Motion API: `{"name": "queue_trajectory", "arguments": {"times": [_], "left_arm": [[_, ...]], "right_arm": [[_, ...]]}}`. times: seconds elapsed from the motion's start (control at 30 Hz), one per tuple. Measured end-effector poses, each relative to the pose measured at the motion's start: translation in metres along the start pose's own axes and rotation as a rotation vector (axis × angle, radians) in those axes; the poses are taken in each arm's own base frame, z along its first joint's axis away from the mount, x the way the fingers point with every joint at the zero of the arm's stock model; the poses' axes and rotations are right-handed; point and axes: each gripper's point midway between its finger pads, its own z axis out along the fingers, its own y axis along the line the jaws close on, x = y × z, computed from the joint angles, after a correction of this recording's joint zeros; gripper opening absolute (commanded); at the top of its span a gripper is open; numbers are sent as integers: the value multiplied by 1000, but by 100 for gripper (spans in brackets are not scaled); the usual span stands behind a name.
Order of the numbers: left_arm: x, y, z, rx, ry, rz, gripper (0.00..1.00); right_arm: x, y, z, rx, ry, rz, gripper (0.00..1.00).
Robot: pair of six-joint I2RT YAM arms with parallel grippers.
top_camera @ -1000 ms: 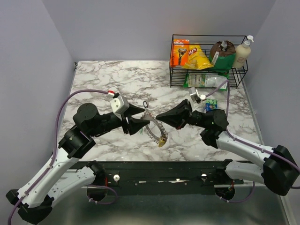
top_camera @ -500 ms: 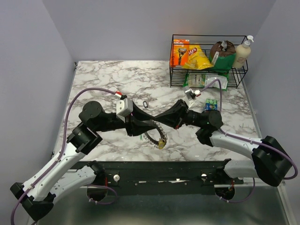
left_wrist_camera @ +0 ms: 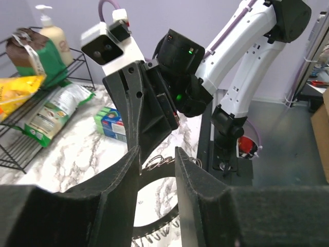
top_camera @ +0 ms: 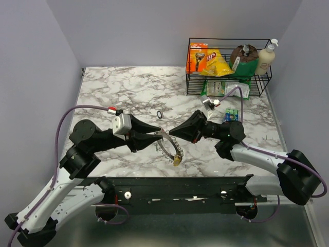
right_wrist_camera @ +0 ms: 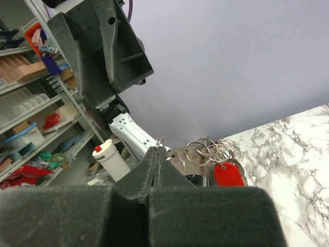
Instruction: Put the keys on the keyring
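The keyring, a silvery coiled ring with a yellow-gold piece, hangs in the air between both grippers. My left gripper points right with its jaws a finger-width apart over the ring's left end. The left wrist view shows the ring through the gap. I cannot tell whether the fingers touch it. My right gripper points left and is shut on a small wire ring at its tip. A red key head hangs among wire rings on the keyring beyond.
A small dark oval clip lies behind the grippers. A blue-green box sits right of the right wrist. A black wire basket with snacks and a soap bottle stands at the back right.
My left gripper has moved a little, and its jaws stand closer together than a second ago. The right gripper stays shut at the ring's upper edge.
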Motion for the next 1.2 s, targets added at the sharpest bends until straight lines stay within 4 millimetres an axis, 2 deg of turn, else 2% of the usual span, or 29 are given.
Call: {"name": "queue_trajectory", "arguments": {"times": [0.1,0.4,0.6,0.67,0.8,0.93,1.07,1.17,1.2], "left_arm": [[-6,1,-2,-17,-7,13,33],[19,15,5,-50,75,-47,34],[24,16,6,-55,82,-58,33],[26,17,8,-50,85,-70,34],[29,16,13,-26,88,-92,43],[33,15,18,-3,99,-118,43],[38,16,22,12,116,-139,34],[42,18,25,15,138,-157,16],[43,18,26,20,143,-160,4]], "right_arm": [[0,2,0,-7,4,-2,1],[-3,8,-1,-22,2,-16,1],[-9,16,-1,-37,-10,-35,1],[-9,17,-1,-41,-12,-42,1],[-10,17,-1,-41,-12,-51,1],[-10,17,-1,-41,-12,-63,1],[-10,16,-1,-41,-13,-75,1],[-10,15,-1,-40,-13,-85,1],[-10,14,-2,-35,-14,-89,1]]}}
